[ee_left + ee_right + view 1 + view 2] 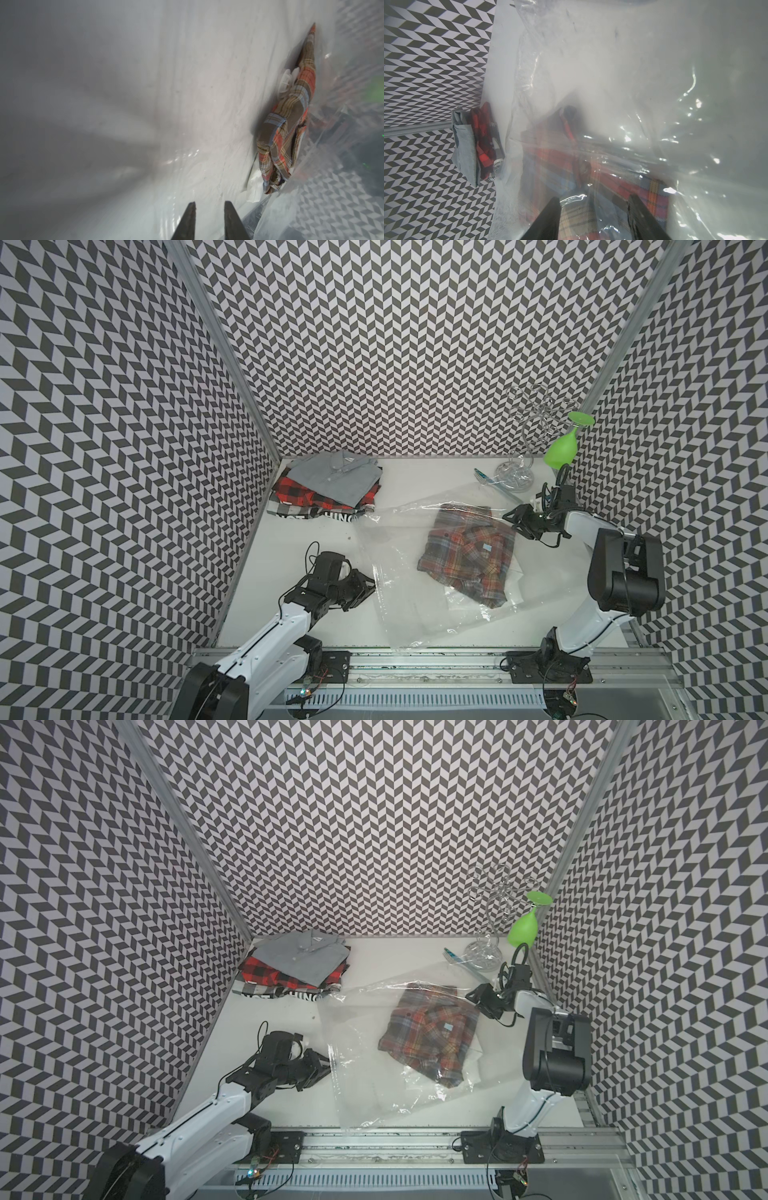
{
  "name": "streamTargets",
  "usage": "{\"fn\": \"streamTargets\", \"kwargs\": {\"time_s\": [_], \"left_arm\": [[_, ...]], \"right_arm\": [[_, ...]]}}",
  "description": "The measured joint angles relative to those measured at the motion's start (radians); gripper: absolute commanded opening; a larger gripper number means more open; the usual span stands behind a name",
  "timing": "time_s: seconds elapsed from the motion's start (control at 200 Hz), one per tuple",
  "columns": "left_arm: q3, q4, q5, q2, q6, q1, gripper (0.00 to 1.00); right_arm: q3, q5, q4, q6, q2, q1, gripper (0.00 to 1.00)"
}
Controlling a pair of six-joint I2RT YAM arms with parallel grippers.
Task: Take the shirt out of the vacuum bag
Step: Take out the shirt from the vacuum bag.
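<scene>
The clear vacuum bag (399, 556) lies crinkled across the middle of the white table in both top views, reaching the front edge. A folded plaid shirt (469, 551) sits inside its far right part, also seen as the shirt (291, 124) beside the bag's white valve (284, 83). My left gripper (368, 587) is low at the bag's left edge, its jaws a narrow gap apart in the left wrist view (209, 204), nothing plainly pinched. My right gripper (510, 517) is open at the shirt's far right corner, its fingers (550, 212) straddling plastic-covered plaid.
A pile of folded shirts (328, 489), grey on top of red check, lies in the far left corner. A wire glass rack (523, 435) holding a green glass (561, 448) stands far right, with a blue utensil (494, 485) beside it. A metal rail (415, 659) runs along the front.
</scene>
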Motion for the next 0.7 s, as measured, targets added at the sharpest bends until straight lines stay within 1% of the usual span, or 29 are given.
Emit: {"fn": "streamTargets", "kwargs": {"time_s": [0.065, 0.095, 0.155, 0.205, 0.255, 0.335, 0.38, 0.451, 0.701], "left_arm": [[0.002, 0.124, 0.01, 0.087, -0.022, -0.028, 0.4], [0.006, 0.17, 0.013, 0.127, -0.029, -0.04, 0.44], [0.024, 0.246, 0.019, 0.202, -0.037, -0.065, 0.58], [0.045, 0.293, 0.023, 0.246, -0.042, -0.082, 0.67], [0.069, 0.338, 0.027, 0.288, -0.039, -0.095, 0.72], [0.101, 0.414, 0.039, 0.355, -0.043, -0.106, 0.78], [0.112, 0.452, 0.045, 0.394, -0.04, -0.111, 0.81], [0.135, 0.479, 0.051, 0.448, -0.037, -0.125, 0.83], [0.29, 0.499, 0.074, 0.633, 0.0, -0.196, 0.84]], "right_arm": [[-0.012, 0.005, 0.005, -0.002, 0.006, 0.0, 0.54], [-0.019, 0.006, 0.007, -0.003, 0.01, 0.0, 0.54], [-0.031, 0.007, 0.008, -0.003, 0.016, 0.0, 0.54], [-0.039, 0.009, 0.012, -0.003, 0.021, 0.0, 0.53], [-0.042, 0.01, 0.015, -0.003, 0.024, 0.0, 0.53], [-0.044, 0.009, 0.024, -0.003, 0.027, 0.0, 0.53], [-0.046, 0.009, 0.03, -0.003, 0.027, 0.0, 0.53], [-0.051, 0.009, 0.038, -0.004, 0.028, 0.0, 0.53], [-0.058, 0.002, 0.063, -0.007, 0.039, 0.0, 0.53]]}}
